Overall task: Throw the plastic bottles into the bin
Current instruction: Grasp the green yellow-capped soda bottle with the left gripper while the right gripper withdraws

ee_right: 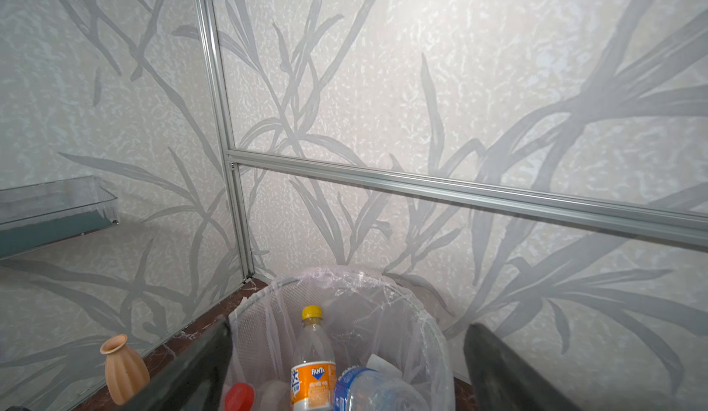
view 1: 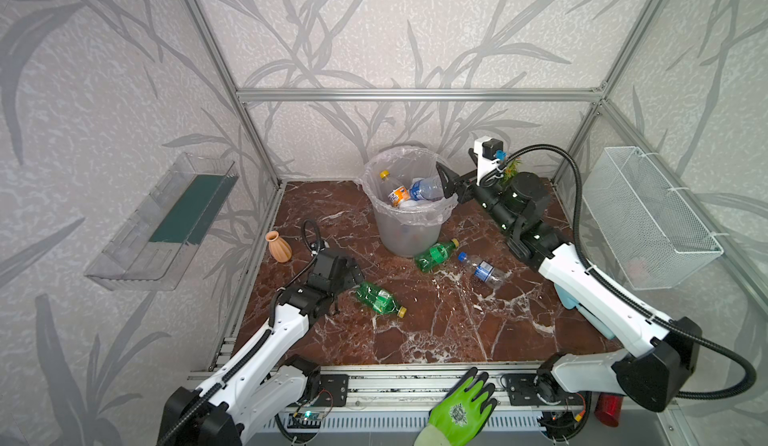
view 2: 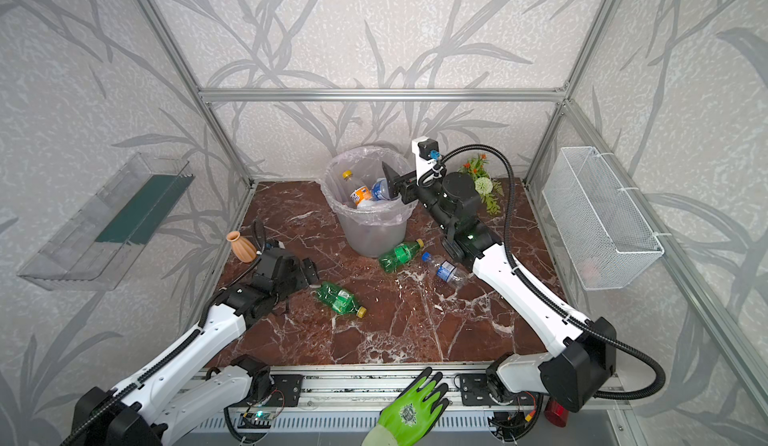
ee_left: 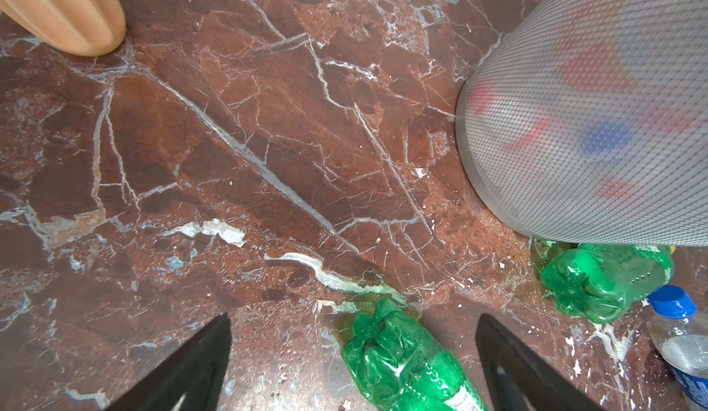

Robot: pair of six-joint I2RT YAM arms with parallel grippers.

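Bottles are mostly in the bin (view 1: 409,236) by now, as far as I can judge. It stands at the far middle of the table (view 1: 415,340). Near its top an orange-labelled bottle (view 1: 395,192) with a yellow cap stands upright, and a clear bottle with a blue label (view 1: 426,188) lies tilted beside it. A red cap shows next to them in my right wrist view. Blurred red and blue shapes show through the grey wall in my left wrist view, so I reckon more lie underneath; how many I cannot tell.

My right gripper (view 1: 445,182) hangs over the bin's right rim with its fingers spread wide and nothing between them. The blue-labelled bottle lies below, inside the bin, free of my grip.

Three bottles are left on the table. A green one (view 1: 436,253) lies right against the near foot of the bin. A clear one with a blue cap (view 1: 482,269) lies just to its right. A second green one (view 1: 380,298) lies nearer, left of the middle. My left gripper (view 1: 351,286) is low over the table at that bottle's base, fingers wide apart, with the base still below the fingertips and not pinched. I judge this bottle is the next to go.

The ribbed vase (view 1: 278,247) on the left is not mine to throw. A gloved hand (view 1: 461,406) rests on the near rail, well apart from my work.
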